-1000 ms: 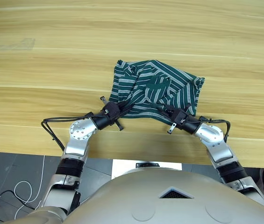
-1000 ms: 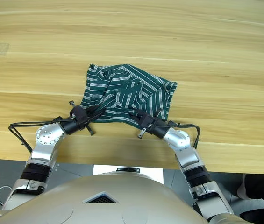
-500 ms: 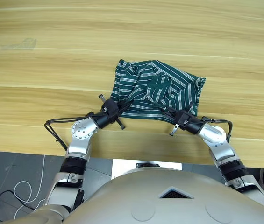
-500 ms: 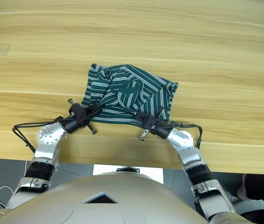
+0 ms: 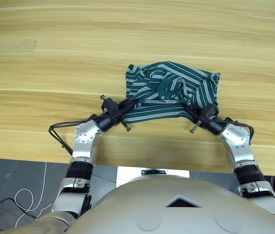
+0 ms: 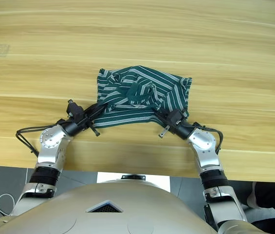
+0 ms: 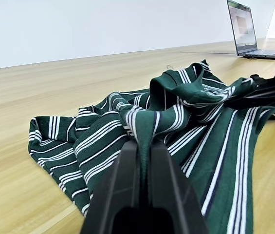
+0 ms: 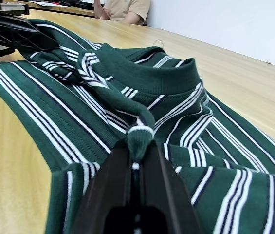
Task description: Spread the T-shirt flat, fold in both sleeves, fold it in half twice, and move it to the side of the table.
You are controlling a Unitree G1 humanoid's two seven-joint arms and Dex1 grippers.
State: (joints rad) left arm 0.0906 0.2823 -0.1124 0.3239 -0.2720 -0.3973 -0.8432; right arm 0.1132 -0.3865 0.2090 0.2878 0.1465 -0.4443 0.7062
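Note:
A dark green T-shirt (image 5: 171, 90) with white stripes lies bunched on the wooden table (image 5: 127, 34), its near edge stretched between my two grippers. My left gripper (image 5: 122, 109) is shut on the shirt's near left edge; the cloth pinched between its fingers shows in the left wrist view (image 7: 141, 146). My right gripper (image 5: 198, 111) is shut on the near right edge, with a fold of cloth clamped between its fingers (image 8: 138, 141). The ribbed collar (image 8: 176, 83) lies crumpled just beyond it.
The table's front edge (image 5: 142, 161) runs just under both forearms. Bare wood stretches far beyond the shirt and to both sides. A laptop (image 7: 247, 29) stands far off on the table in the left wrist view.
The right gripper has moved to the right, away from the left one, pulling the shirt's near edge taut. The shirt has shifted right.

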